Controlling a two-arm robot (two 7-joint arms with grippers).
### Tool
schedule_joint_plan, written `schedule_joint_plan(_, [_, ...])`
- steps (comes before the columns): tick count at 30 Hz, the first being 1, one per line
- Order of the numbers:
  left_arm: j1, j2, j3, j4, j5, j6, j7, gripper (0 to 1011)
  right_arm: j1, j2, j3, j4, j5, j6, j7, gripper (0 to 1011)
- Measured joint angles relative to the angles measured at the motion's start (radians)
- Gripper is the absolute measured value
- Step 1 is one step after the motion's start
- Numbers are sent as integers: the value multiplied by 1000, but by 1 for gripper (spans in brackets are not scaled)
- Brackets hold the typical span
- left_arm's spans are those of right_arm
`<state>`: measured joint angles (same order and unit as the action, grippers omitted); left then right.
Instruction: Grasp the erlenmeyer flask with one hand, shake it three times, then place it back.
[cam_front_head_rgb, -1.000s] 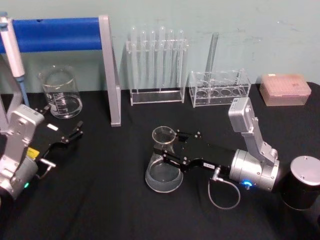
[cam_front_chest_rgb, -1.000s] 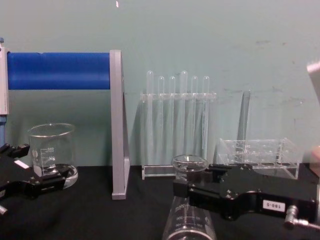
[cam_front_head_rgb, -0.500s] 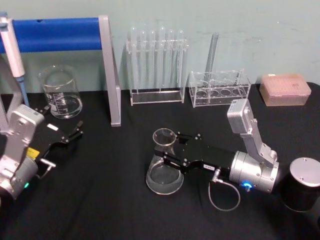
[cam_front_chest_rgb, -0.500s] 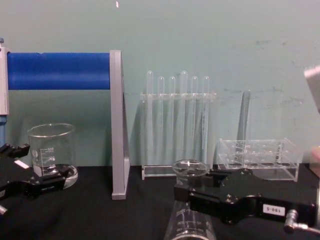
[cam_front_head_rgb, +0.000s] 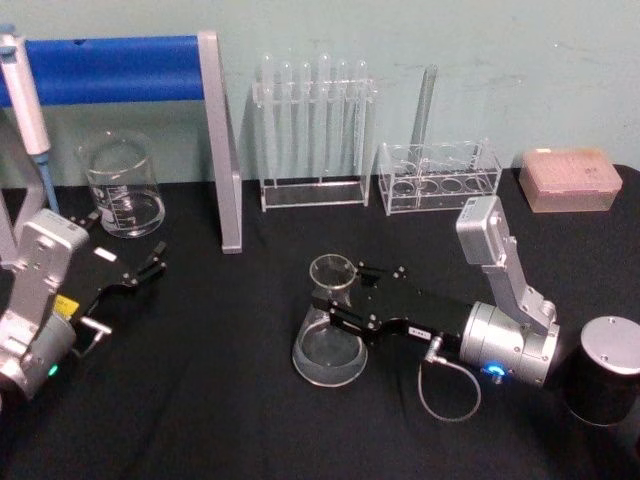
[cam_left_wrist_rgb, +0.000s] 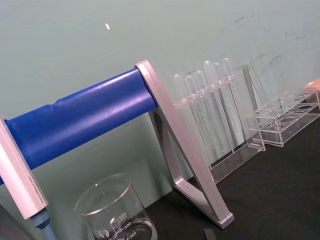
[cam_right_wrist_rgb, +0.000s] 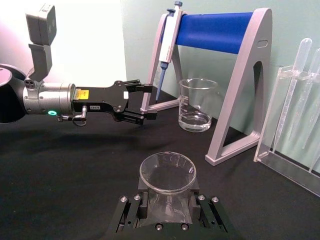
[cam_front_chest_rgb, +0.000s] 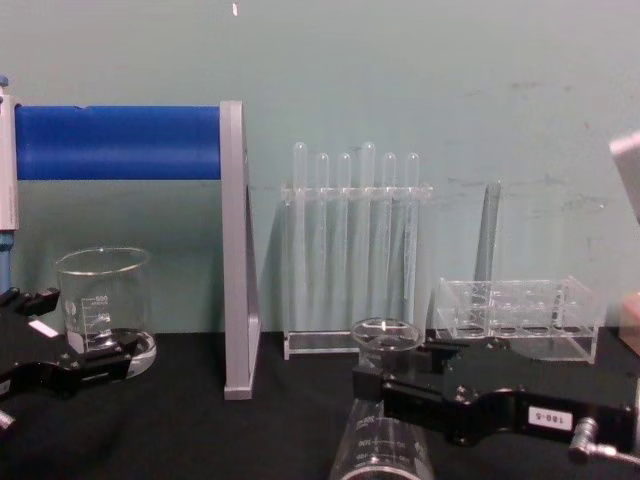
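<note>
Right gripper (cam_front_head_rgb: 338, 298) fingers around erlenmeyer flask (cam_front_head_rgb: 327, 352) neck; graduation marks (cam_front_chest_rgb: 379, 452) in chest view.

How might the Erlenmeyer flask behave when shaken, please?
Clear glass, so the erlenmeyer flask is probably rigid, fragile and slippery in the right claw shut on its neck. It looks partly filled with clear liquid, likely light. Its wide base should resist tipping. The left claw rests open.

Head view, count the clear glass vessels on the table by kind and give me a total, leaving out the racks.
Erlenmeyer flask, held in the right gripper: 1
Beaker: 1
Test tubes in the tall rack: 6
Long tube in the low rack: 1
Total: 9
</note>
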<state>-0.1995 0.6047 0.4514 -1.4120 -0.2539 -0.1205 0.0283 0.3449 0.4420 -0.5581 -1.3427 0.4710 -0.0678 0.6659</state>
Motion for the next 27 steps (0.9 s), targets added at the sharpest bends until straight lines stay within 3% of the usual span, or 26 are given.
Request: schedule_joint_plan(27, [0, 0, 0, 0, 0, 0, 0, 1001, 1, 1, -1, 2, -1, 1, 3, 456])
